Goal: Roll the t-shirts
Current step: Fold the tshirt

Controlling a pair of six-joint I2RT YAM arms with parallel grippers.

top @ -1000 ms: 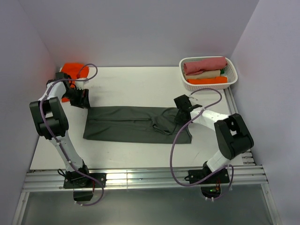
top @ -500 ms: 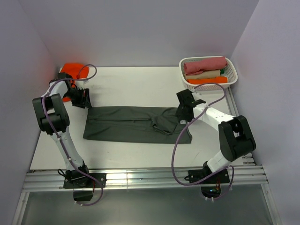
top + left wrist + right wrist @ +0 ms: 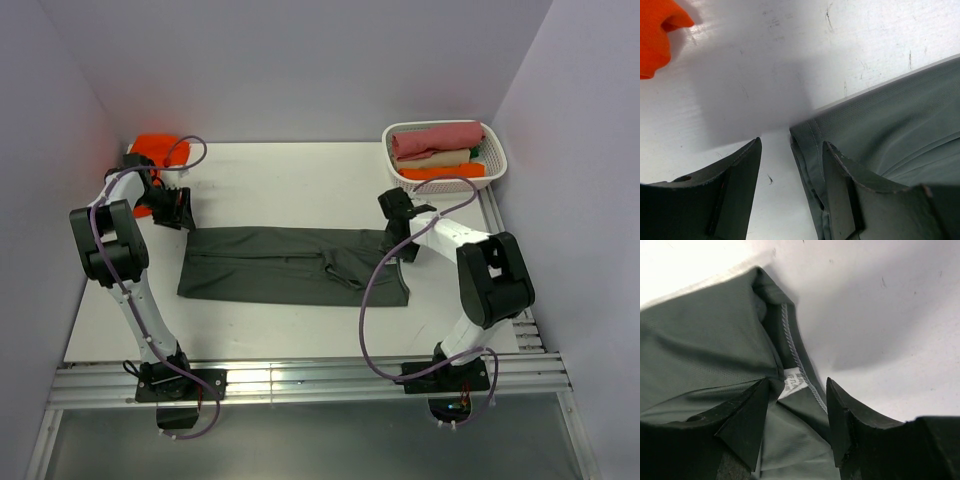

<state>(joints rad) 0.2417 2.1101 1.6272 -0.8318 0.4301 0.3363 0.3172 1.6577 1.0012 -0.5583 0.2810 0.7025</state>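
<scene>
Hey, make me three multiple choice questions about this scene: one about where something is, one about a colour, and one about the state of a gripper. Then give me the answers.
1. Where does the white basket stand?
A. far right corner
B. far left corner
C. near edge, in the middle

2. What colour is the t-shirt lying folded long in the middle?
A. orange
B. pink
C. dark grey

3. How is the right gripper?
A. shut on cloth
B. open
C. out of view

Answers:
1 A: in the top view it sits at the far end on the right.
2 C: the top view shows a dark grey strip.
3 B: its fingers stand apart on either side of the neck label.
</scene>
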